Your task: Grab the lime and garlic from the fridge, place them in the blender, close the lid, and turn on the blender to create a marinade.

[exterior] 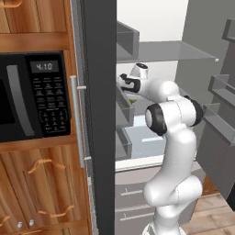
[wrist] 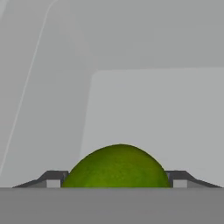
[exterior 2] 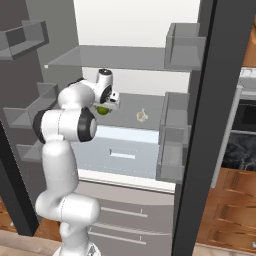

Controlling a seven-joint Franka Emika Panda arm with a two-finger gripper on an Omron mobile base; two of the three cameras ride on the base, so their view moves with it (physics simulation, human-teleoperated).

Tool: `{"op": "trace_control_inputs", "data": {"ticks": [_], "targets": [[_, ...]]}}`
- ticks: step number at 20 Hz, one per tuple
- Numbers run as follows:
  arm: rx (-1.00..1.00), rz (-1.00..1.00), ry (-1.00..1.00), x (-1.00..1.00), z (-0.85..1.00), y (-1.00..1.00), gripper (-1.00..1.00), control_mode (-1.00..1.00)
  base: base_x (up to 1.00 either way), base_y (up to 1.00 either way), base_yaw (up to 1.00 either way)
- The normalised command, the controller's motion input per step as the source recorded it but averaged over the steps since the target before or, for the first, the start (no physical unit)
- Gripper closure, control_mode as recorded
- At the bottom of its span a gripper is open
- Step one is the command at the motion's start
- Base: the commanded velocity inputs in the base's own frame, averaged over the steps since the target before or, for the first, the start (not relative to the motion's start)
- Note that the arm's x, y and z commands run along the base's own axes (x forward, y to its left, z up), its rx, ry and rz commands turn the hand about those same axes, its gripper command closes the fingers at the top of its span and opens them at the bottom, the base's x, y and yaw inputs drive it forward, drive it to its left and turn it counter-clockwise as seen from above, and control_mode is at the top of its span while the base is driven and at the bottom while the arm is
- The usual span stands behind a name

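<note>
Lime (wrist: 117, 167): seated between the two finger tips, one dark tip (wrist: 53, 178) hard against its left flank and the other against its right. The jaws are pinching the lime; no gap shows on either side in the hand view. In the right base view you see the same fruit as a green spot (exterior 2: 103, 110) tucked under the gripper (exterior 2: 107, 106), inside the open fridge (exterior 2: 145, 30), above the grey middle shelf (exterior 2: 131, 113). You cannot tell from these views whether it clears the shelf or sits on it.

Key relation: the lime lies dead centre along the line of the jaws, neither to one side nor beyond the tips. It is round, so no long axis matters. Only one arm, so no choice of reach.

Garlic (exterior 2: 142, 116): pale bulb on the same shelf, to the right of the gripper and apart from it, near the right-hand door bins (exterior 2: 171, 135). Untouched.

Outward: in the left base view the hand (exterior: 130, 84) reaches past the dark door edge (exterior: 98, 114) with its silver handle (exterior: 76, 119); a black microwave (exterior: 32, 96) sits in the wooden cabinetry to the left. A glass shelf (exterior 2: 115, 57) hangs above the hand, a pale drawer (exterior 2: 122, 152) below.

Judgement: grasp looks made; your coming move is a straight withdrawal toward the near side. Risk: little headroom under the upper shelf, and door bins stand on both flanks.
</note>
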Motion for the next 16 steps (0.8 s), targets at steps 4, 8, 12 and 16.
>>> {"op": "trace_control_inputs", "data": {"ticks": [4,8,12,16], "targets": [[0.00,-0.09,-0.25,-0.77,-0.37,-0.35,1.00,-1.00,0.00,0.00,0.00],[0.00,-0.05,-0.16,-0.78,0.11,-0.53,1.00,-1.00,0.00,0.00,0.00],[0.00,-0.03,-0.14,-1.00,0.88,-0.76,1.00,-1.00,0.00,0.00,0.00],[0.00,0.00,-0.15,-1.00,1.00,-0.75,1.00,-1.00,0.00,0.00,0.00]]}}
